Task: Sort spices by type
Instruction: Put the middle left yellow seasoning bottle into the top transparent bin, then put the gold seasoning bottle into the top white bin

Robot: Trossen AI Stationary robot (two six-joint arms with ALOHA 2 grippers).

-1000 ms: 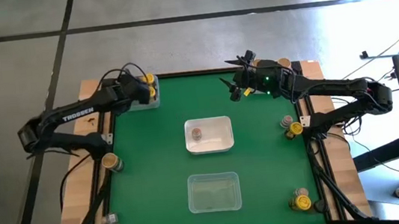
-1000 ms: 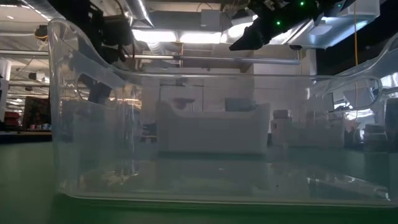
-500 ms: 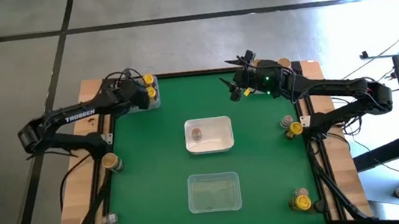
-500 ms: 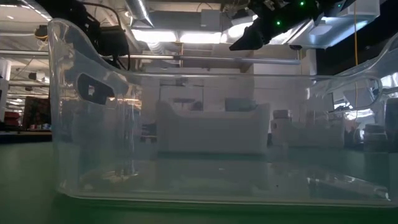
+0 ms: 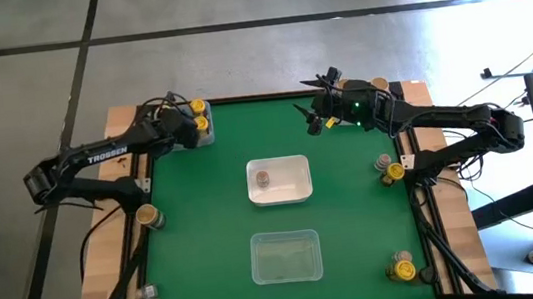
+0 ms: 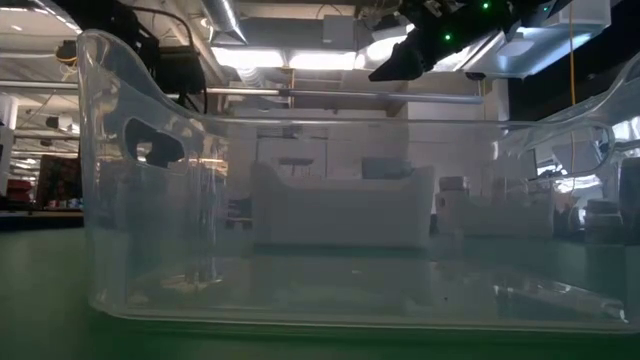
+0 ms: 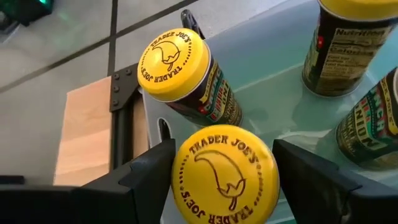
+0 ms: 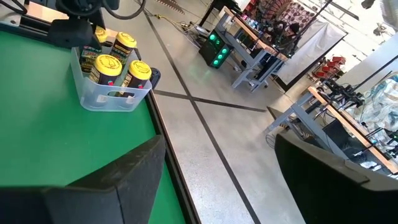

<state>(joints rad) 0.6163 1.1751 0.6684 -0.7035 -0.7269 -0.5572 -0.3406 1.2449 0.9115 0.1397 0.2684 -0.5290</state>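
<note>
Yellow-lid jar: sits between the left gripper's two fingers, in a small clear bin at the far left corner of the table. I cannot tell whether the fingers press it or stand just off it.
Neighbour jars: another yellow-lid jar leans tilted just beside it; two more stand close in the same bin.
Risk, as I judge it: if the fingers part while the jar is off balance, it may tip against the leaning neighbour; pulling away carelessly could catch a lid and drag the light bin.
Right gripper: hangs over the far side of the table, fingers spread, holding nothing.
Other jars: one in the white bin at mid-table; a few along the table's left and right edges. Sorting looks far from finished.
</note>
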